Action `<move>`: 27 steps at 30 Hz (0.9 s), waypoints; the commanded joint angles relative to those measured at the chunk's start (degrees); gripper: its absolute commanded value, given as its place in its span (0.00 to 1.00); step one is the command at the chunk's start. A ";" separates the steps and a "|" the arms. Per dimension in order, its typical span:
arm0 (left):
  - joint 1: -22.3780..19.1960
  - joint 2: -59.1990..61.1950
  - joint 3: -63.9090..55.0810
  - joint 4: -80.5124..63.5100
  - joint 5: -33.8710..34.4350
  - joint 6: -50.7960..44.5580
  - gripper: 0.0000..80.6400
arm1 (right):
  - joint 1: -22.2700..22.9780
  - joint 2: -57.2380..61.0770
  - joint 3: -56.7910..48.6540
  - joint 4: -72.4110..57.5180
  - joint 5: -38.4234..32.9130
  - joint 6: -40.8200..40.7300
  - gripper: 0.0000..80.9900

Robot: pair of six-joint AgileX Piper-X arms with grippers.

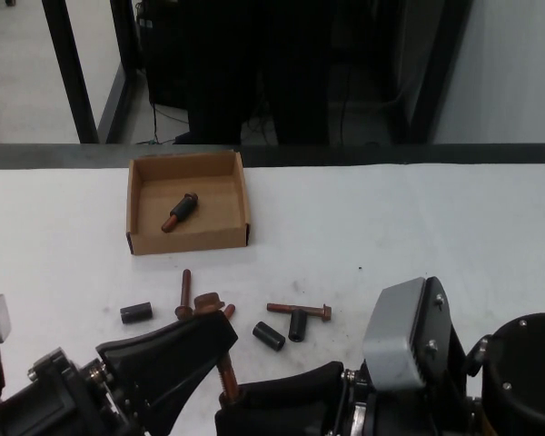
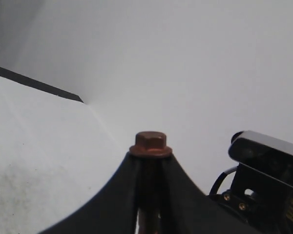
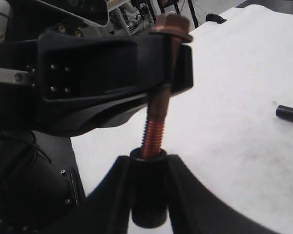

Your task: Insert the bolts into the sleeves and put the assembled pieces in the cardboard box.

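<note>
White bench (image 1: 418,227), cardboard box (image 1: 191,242) near far edge

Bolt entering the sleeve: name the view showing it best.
Right wrist view: the bolt shows head to threaded tip, entering the sleeve. Left wrist view gives its head atop the left end effector; high view, a short stretch of shank.
</note>
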 commanded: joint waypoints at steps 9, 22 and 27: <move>-0.29 0.13 -0.28 0.96 2.57 0.51 0.01 | -0.10 -0.72 -0.75 -2.14 0.60 -0.10 0.00; -0.29 0.13 -0.28 0.96 9.90 4.01 0.43 | -0.10 -0.72 -0.75 -2.34 1.03 -0.10 0.00; -0.29 0.13 -0.28 0.96 12.99 3.92 0.62 | -0.23 -0.72 -0.75 -3.46 1.53 -0.10 0.00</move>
